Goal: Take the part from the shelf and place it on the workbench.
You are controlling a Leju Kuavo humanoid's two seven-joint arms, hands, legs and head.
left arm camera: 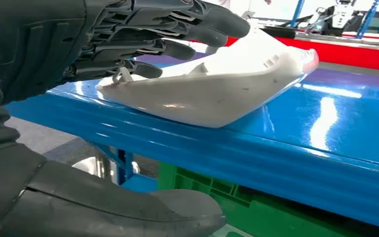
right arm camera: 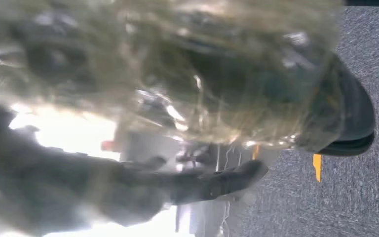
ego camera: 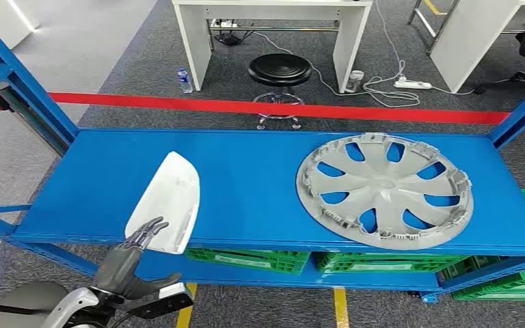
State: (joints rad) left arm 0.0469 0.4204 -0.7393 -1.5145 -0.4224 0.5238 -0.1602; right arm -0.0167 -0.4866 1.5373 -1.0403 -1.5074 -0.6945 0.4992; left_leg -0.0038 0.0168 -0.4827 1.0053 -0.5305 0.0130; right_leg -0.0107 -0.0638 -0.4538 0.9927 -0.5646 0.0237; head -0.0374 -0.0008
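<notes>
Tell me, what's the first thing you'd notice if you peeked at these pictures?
Probably the big silver wheel cover lying flat on the right side of the bright blue shelf. Next, the white curved part at the shelf's front left edge, with the robot's left hand reaching up from below, its dark fingers lying over the part's near end. Behind the shelf, a red line crosses the grey floor near a black stool.
</notes>
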